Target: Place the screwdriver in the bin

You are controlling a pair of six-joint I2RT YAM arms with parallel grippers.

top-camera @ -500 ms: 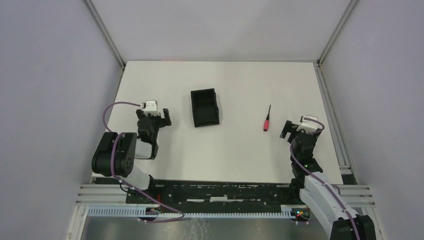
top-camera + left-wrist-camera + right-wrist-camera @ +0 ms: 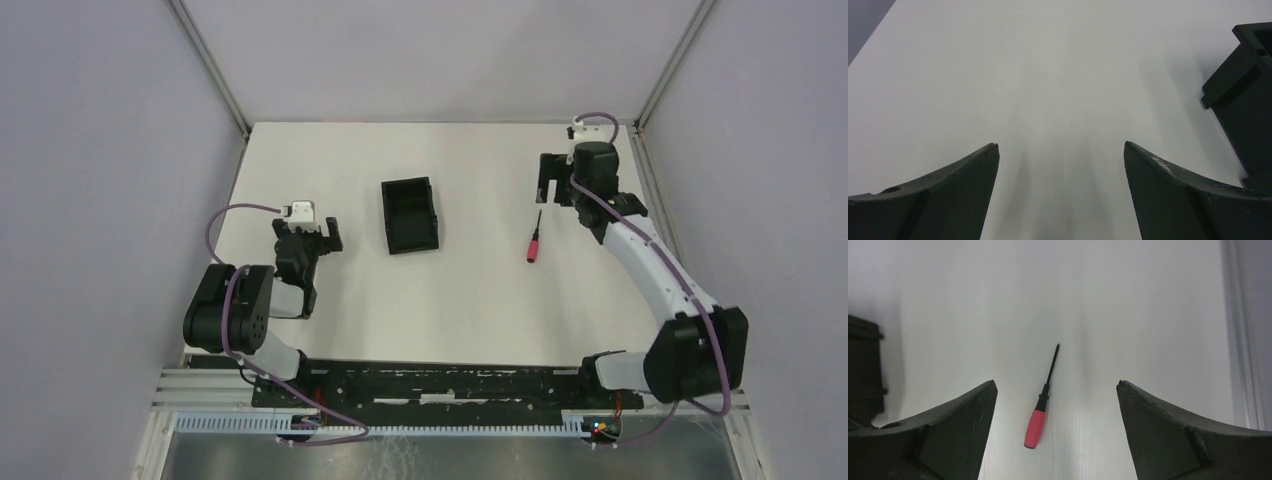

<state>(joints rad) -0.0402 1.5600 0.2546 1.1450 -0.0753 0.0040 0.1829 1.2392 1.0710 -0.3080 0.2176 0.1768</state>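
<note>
Reach step. We hold right fingers (image 2: pixel 1168 430) apart, framing thin red-handled screwdriver (image 2: pixel 1040 405) lying flat on white tabletop (image 2: pixel 480 300), well right of low black plastic bin (image 2: pixel 412 245). Next, in our judgement: descend, straddle handle, close. Left fingers (image 2: pixel 948 190) apart, empty.

No readable text, labels or numbers anywhere; views perhaps too coarse for small print.

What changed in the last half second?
The right arm swung out from the near edge toward the far side. The right pincer, open, now hangs just beyond the tip of the screwdriver, which shows between its fingers in the wrist view. Nothing was grasped. The screwdriver, the bin and the open left pincer stayed put.
</note>
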